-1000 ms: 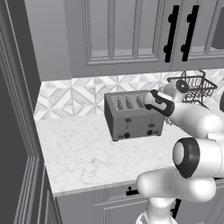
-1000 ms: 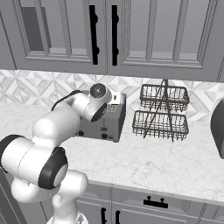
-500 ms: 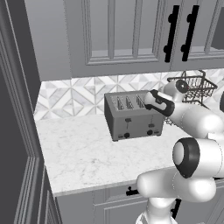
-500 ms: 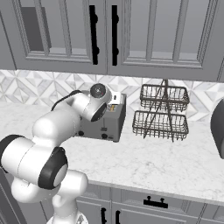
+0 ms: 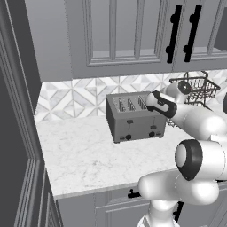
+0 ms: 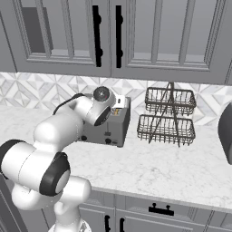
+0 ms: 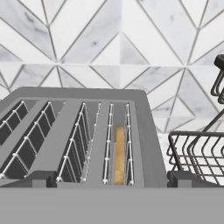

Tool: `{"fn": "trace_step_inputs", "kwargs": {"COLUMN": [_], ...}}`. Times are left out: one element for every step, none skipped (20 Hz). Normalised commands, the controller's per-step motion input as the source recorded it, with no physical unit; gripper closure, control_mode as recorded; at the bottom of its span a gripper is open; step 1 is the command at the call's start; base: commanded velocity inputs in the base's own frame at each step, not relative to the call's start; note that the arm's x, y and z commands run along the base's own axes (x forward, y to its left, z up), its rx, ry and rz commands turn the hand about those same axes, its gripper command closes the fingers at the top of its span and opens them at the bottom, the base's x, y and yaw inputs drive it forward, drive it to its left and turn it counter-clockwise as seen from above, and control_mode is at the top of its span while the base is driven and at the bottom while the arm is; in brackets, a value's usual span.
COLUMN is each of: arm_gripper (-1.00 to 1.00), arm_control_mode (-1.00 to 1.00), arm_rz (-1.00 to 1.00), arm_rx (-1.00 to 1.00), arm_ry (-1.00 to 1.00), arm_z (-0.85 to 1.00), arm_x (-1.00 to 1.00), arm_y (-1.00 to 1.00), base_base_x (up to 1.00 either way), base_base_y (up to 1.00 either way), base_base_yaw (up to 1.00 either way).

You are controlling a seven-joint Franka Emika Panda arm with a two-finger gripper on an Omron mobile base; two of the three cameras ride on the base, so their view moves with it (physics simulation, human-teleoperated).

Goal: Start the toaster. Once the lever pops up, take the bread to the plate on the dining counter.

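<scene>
Toaster (image 5: 135, 122) set at the back of the counter (image 5: 88, 155) against the tiled wall, levers and knobs facing forward for access; bread (image 7: 119, 153) seated upright, low in the slot at the end beside the wire rack (image 6: 166, 115), presumably awaiting toasting. End effector (image 7: 111, 177) hovering just above that slot, fingers spread wide, gripping nothing. Judged poised over the slice pending lever action, lift not yet begun.

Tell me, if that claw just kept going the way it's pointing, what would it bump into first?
Probably the toaster: the open gripper looks along its top, over the slot holding the bread. If it skims above that, the tiled wall comes next.
</scene>
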Motion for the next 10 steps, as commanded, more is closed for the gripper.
{"fn": "trace_step_inputs", "kwargs": {"arm_gripper": [-1.0, -1.0, -1.0, -1.0, -1.0, -1.0, -1.0, -1.0, -1.0, -1.0], "arm_control_mode": [-1.0, -1.0, -1.0, -1.0, -1.0, -1.0, -1.0, -1.0, -1.0, -1.0], "arm_rz": [0.0, 0.0, 0.0, 0.0, 0.0, 0.0, 0.0, 0.0, 0.0, 0.0], "arm_rx": [0.0, 0.0, 0.0, 0.0, 0.0, 0.0, 0.0, 0.0, 0.0, 0.0], "arm_ry": [0.0, 0.0, 0.0, 0.0, 0.0, 0.0, 0.0, 0.0, 0.0, 0.0], "arm_z": [0.0, 0.0, 0.0, 0.0, 0.0, 0.0, 0.0, 0.0, 0.0, 0.0], "arm_x": [0.0, 0.0, 0.0, 0.0, 0.0, 0.0, 0.0, 0.0, 0.0, 0.0], "arm_y": [0.0, 0.0, 0.0, 0.0, 0.0, 0.0, 0.0, 0.0, 0.0, 0.0], "base_base_x": [0.0, 0.0, 0.0, 0.0, 0.0, 0.0, 0.0, 0.0, 0.0, 0.0], "base_base_y": [0.0, 0.0, 0.0, 0.0, 0.0, 0.0, 0.0, 0.0, 0.0, 0.0], "base_base_yaw": [0.0, 0.0, 0.0, 0.0, 0.0, 0.0, 0.0, 0.0, 0.0, 0.0]}}
